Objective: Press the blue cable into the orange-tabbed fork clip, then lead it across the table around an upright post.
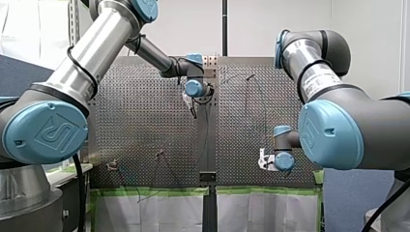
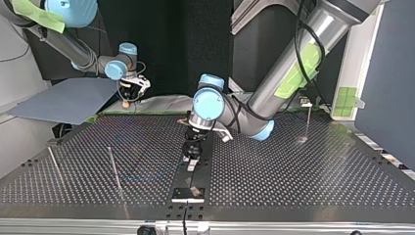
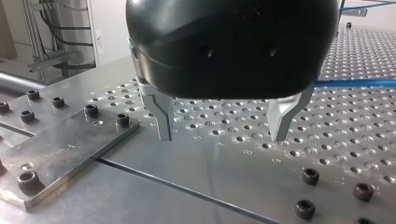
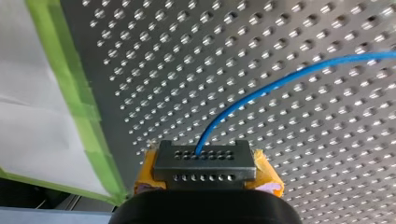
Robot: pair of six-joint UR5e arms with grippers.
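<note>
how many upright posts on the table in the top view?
3. Left post at the view's left edge, second post just right of it, third post at the far right near the back. My left arm may hide more.

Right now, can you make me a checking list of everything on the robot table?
Surface: grey perforated metal table, bolted metal plate.
Job's things: thin blue cable; upright metal post; fork clip not made out.
Clutter: nothing seen.
Grippers: my left gripper, metal fingers open, empty; my right gripper shut on the cable.
Cables: black cable along my left arm.
Surroundings: green tape strip, white sheet beside the table.
</note>
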